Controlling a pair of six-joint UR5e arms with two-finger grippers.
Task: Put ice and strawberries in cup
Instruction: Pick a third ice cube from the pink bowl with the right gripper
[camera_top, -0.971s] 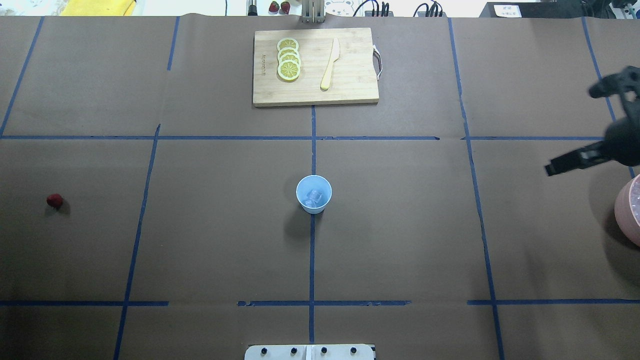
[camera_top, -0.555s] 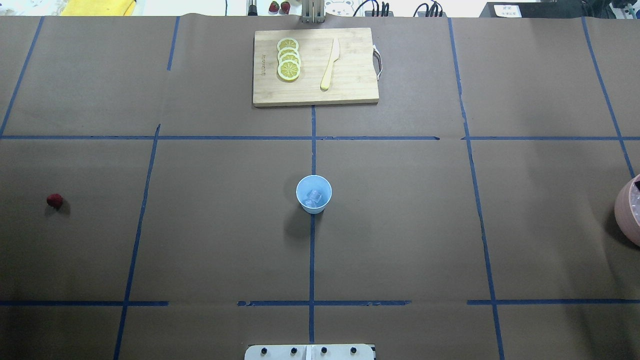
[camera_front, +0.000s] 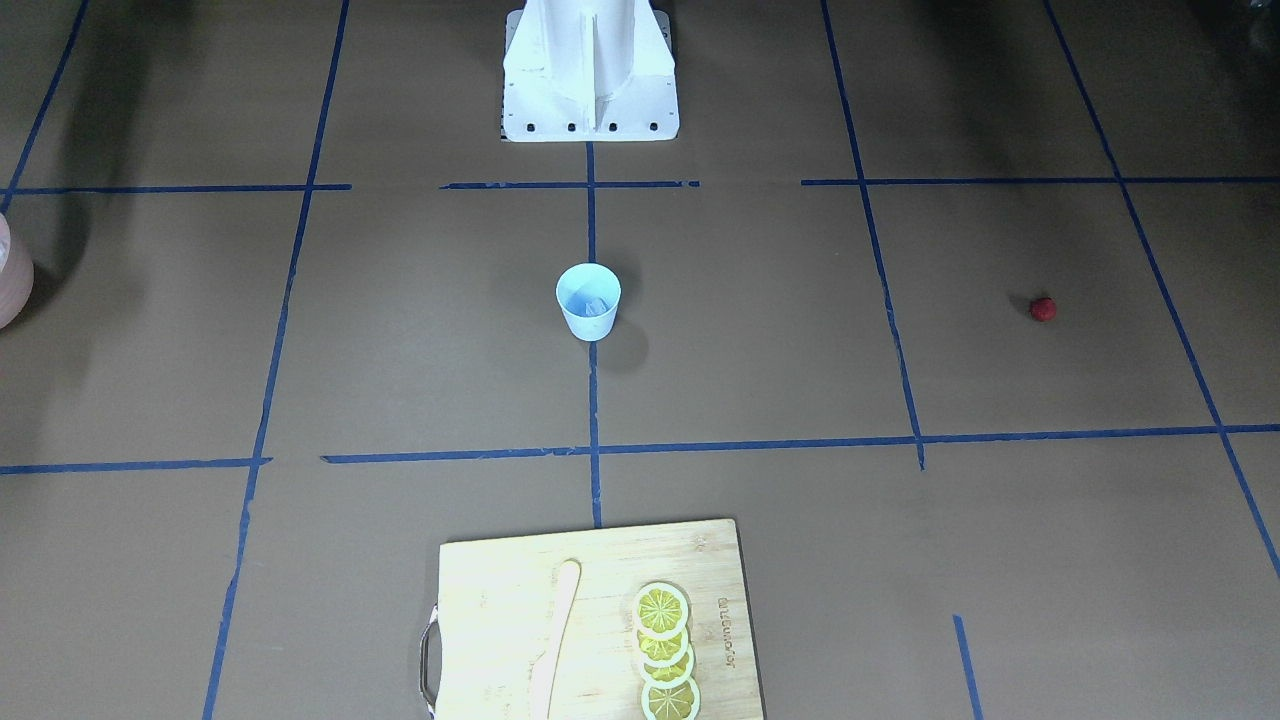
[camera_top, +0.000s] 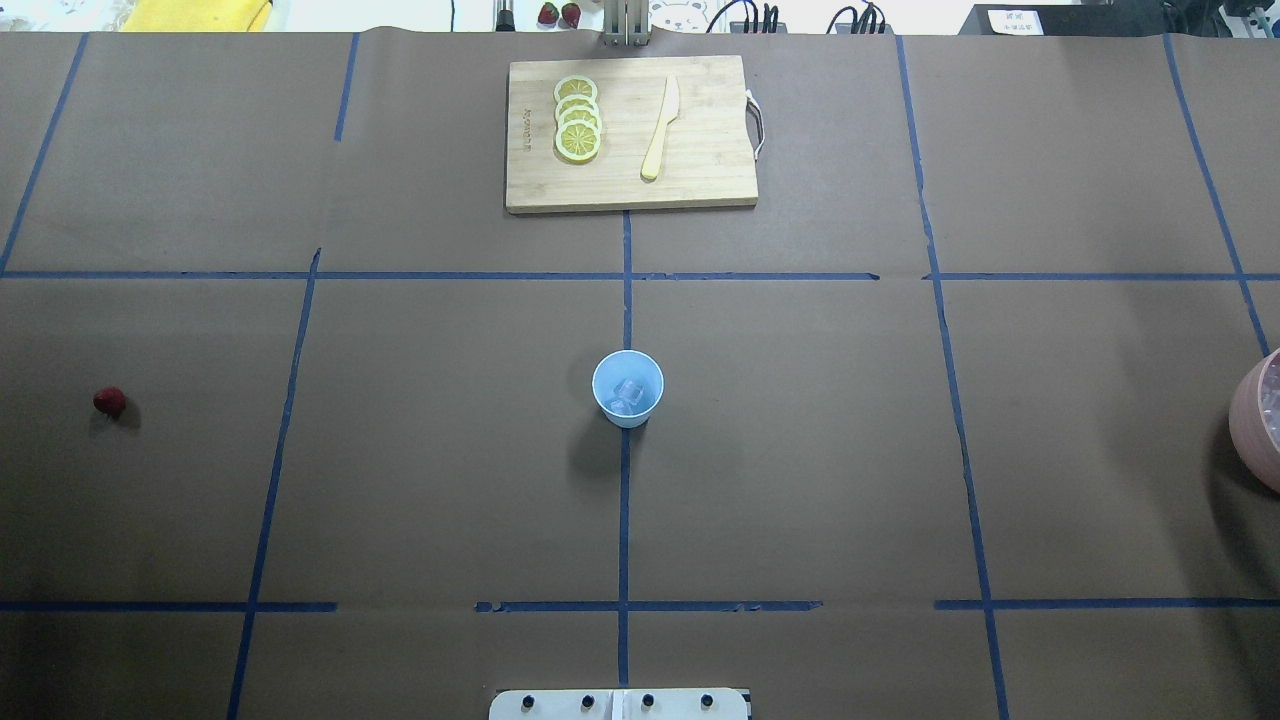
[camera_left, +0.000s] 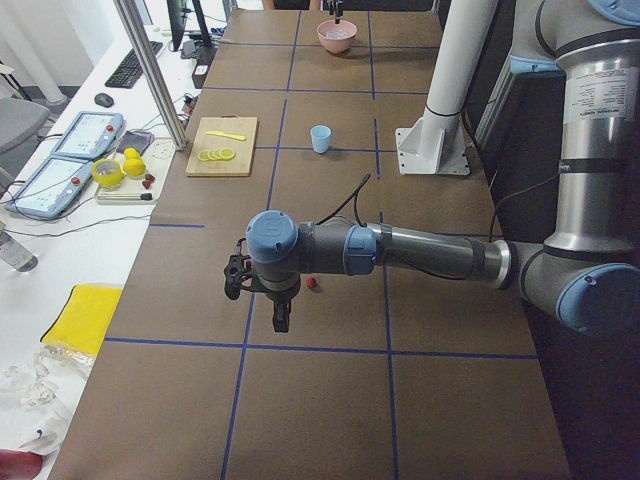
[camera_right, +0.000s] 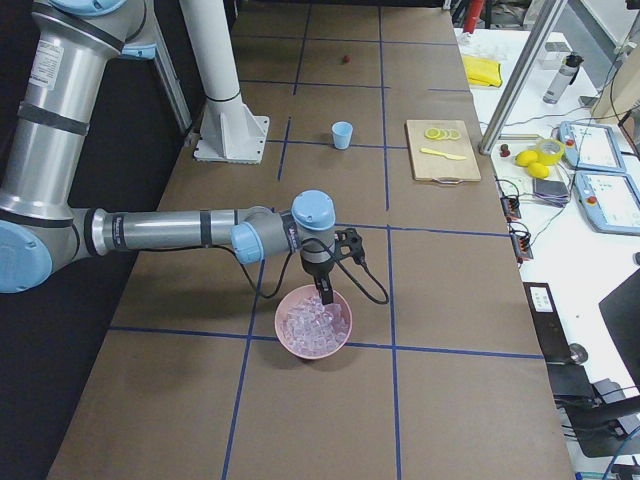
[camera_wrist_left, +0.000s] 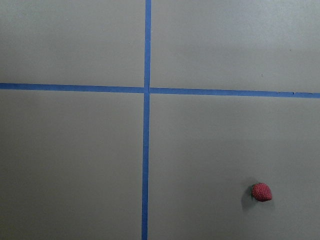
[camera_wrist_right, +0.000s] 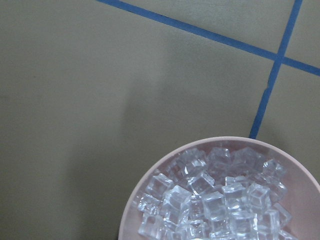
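A small pale blue tapered cup stands upright at the middle of the brown-papered table, on a blue tape line. A clear, pale bluish ice cube lies inside it (hard to make out against the cup's wall).

In the overhead view, a tiny dark-red strawberry lies at the cup's 9 o'clock, well apart from it on bare paper. The left gripper hangs above the table near this berry. Its wrist camera shows the berry at about 4 o'clock. I cannot tell whether its fingers are apart or together.

At the cup's 3 o'clock, at the overhead view's edge, sits a round pinkish bowl with a heap of clear ice cubes. The right gripper points down over it, and its jaw setting cannot be told either.

At 12 o'clock lies a pale wooden cutting board with a row of green lime slices and a light wooden knife.
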